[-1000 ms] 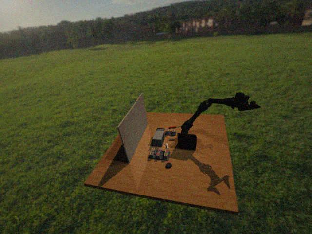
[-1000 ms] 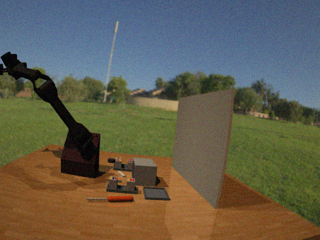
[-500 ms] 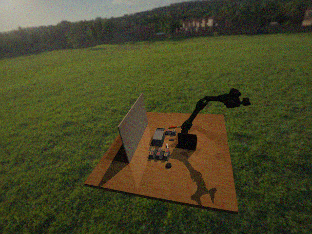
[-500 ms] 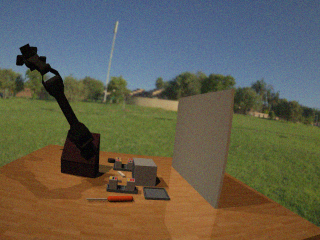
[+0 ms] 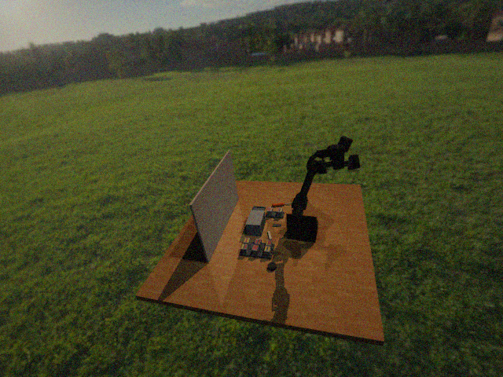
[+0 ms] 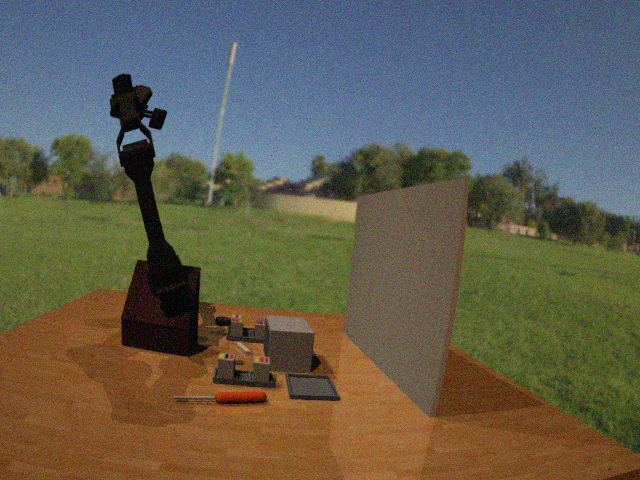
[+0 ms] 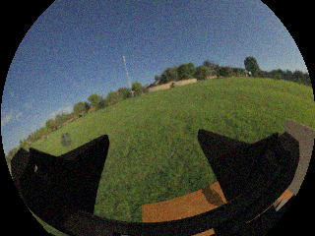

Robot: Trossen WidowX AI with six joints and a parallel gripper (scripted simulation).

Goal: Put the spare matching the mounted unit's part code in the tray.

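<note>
My gripper [image 5: 337,164] [image 7: 154,137] is open and empty, raised high above the table and far from the parts; grass and sky fill the wrist view between its fingers. Small grey blocks with coloured stripe labels stand in two dark racks. In the exterior view, the near rack [image 6: 242,381] holds a yellow-marked block [image 6: 226,367] and a red-marked block [image 6: 261,368]. Several more stand in the other rack [image 5: 255,256]. The flat dark tray [image 6: 312,387] looks empty. A grey box [image 5: 255,222] [image 6: 289,343] stands beside it. Whether this is the mounted unit is unclear; no code is readable.
A tall grey panel [image 5: 214,206] [image 6: 405,294] stands upright beyond the box. An orange-handled screwdriver [image 5: 277,204] [image 6: 240,397] lies by the near rack of the exterior view. A white stick [image 5: 269,235] [image 6: 241,347] and a black round object [image 5: 271,266] [image 6: 223,320] lie near the racks.
</note>
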